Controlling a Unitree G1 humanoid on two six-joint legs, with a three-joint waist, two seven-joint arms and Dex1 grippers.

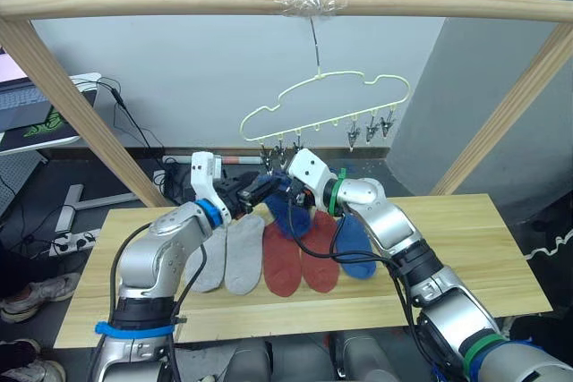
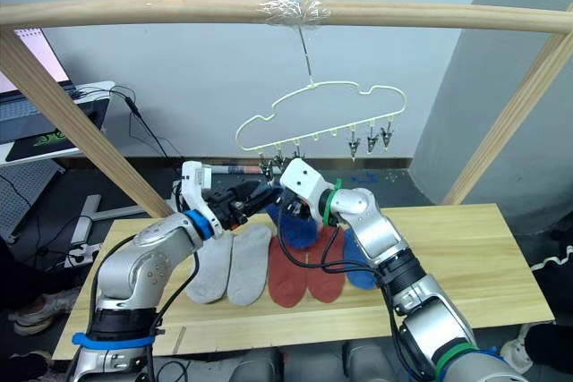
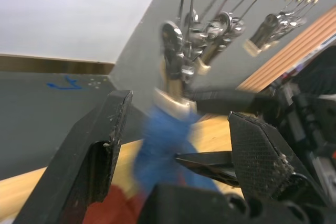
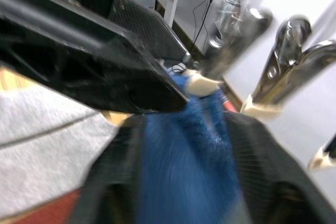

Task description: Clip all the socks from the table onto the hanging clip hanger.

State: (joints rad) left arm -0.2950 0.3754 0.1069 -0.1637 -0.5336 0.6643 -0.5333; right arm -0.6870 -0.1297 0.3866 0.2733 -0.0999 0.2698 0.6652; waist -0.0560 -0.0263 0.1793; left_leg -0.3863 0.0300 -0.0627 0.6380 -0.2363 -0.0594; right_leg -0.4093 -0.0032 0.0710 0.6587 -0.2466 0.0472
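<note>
Your right gripper [image 2: 285,192] opens around a blue sock [image 2: 300,225] hanging from the clip hanger [image 2: 313,114] | left gripper [image 2: 260,196] spread apart beside it | other socks [image 2: 269,266] on table [image 2: 466,248] underneath.

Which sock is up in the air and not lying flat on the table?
One blue sock: a clip of the hanger holds it up. The other five socks lie flat.

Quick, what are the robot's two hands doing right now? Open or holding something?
Left gripper: open, at the clips, holding nothing.
Right gripper: opening, letting go of a blue sock already in a clip.
</note>
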